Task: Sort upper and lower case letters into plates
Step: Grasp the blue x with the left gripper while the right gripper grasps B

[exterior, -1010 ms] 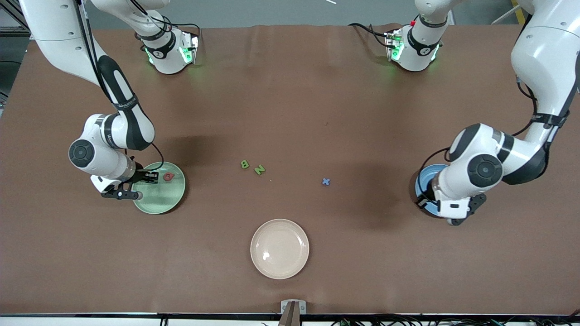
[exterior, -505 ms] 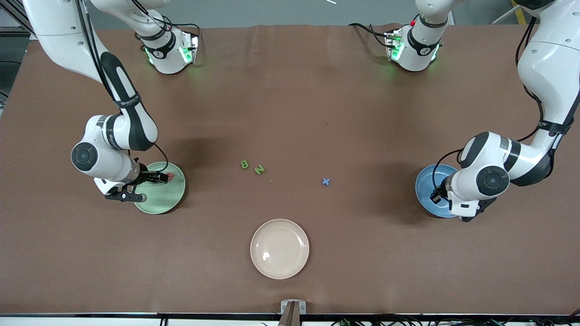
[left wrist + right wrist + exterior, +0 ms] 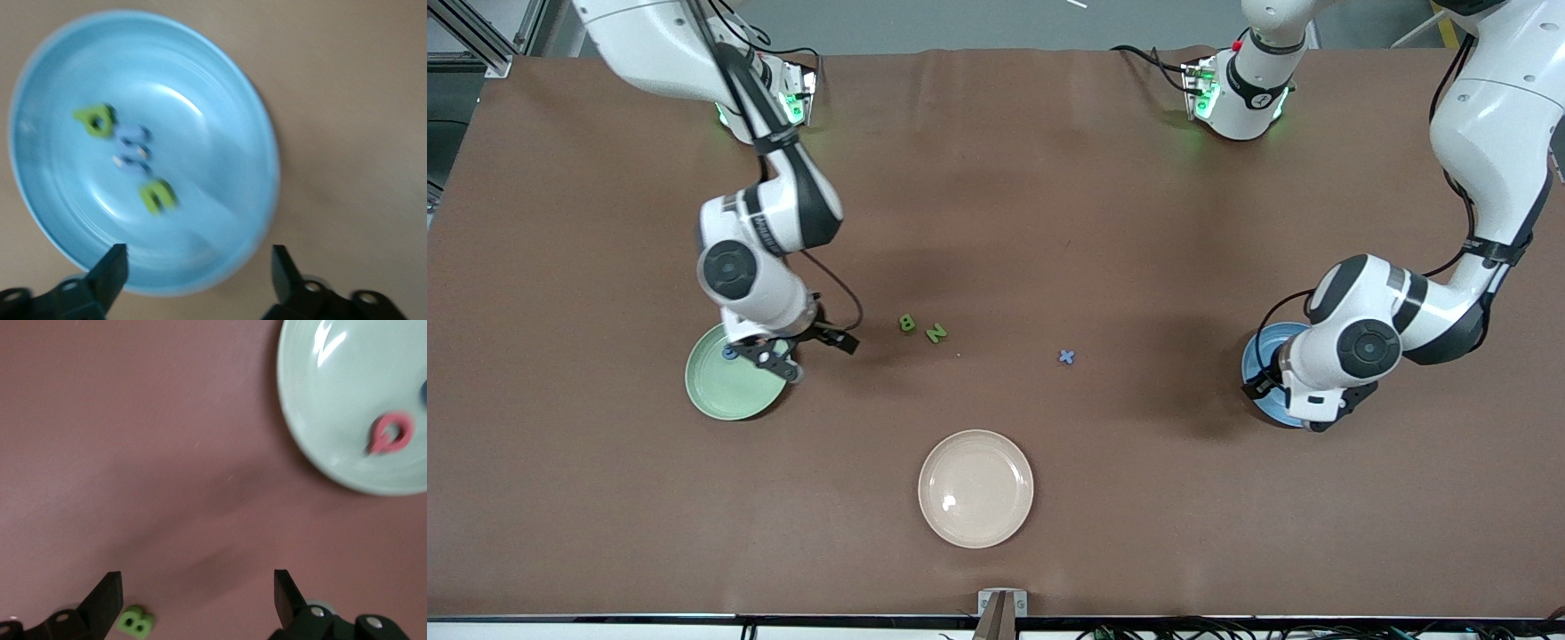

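Right gripper (image 3: 811, 353) open, empty, above worktop (image 3: 996, 178) at mint plate (image 3: 720, 391) edge; red letter (image 3: 390, 433) inside. Left gripper (image 3: 200, 273) open, empty, over blue plate (image 3: 220, 87) holding three letters. B (image 3: 907, 323), N (image 3: 935, 333), x (image 3: 1066, 356) unsorted between grippers.

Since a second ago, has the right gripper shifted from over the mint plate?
Yes. The right gripper, open, has left the middle of the mint green plate and is now past its rim, toward the green B.
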{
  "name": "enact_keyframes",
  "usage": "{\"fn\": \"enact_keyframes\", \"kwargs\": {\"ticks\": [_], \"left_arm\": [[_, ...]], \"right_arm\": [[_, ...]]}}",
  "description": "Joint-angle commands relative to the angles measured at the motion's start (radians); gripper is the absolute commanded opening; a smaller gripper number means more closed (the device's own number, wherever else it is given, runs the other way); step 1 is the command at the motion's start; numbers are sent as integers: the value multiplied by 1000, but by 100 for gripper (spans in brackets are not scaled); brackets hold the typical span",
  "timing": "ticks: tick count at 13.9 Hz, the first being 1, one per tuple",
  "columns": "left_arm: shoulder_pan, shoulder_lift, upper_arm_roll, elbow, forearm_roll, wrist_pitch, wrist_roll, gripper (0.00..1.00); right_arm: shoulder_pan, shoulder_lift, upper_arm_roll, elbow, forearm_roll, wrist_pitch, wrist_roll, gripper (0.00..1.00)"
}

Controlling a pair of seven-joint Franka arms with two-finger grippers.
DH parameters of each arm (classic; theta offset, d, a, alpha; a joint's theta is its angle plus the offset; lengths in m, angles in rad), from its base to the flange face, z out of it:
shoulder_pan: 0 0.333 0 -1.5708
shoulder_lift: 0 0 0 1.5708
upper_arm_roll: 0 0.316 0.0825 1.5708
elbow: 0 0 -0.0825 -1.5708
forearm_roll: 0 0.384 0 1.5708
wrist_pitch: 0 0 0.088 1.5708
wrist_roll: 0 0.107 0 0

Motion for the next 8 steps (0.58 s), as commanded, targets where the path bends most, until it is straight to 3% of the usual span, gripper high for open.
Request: {"fn": "enact_keyframes", "kwargs": {"ticks": [1, 5, 8], "left_arm": [[-145, -12, -7, 37, -53, -8, -124, 100], [-362, 27, 12, 98, -63, 6, -216, 100], [-515, 44, 100, 127, -67, 41, -444, 100]], "right_arm": [[72, 21, -13, -37, 6, 70, 193, 100], [123, 76, -14, -37, 6, 162, 355, 98], [152, 111, -14, -37, 6, 214, 439, 93]]}}
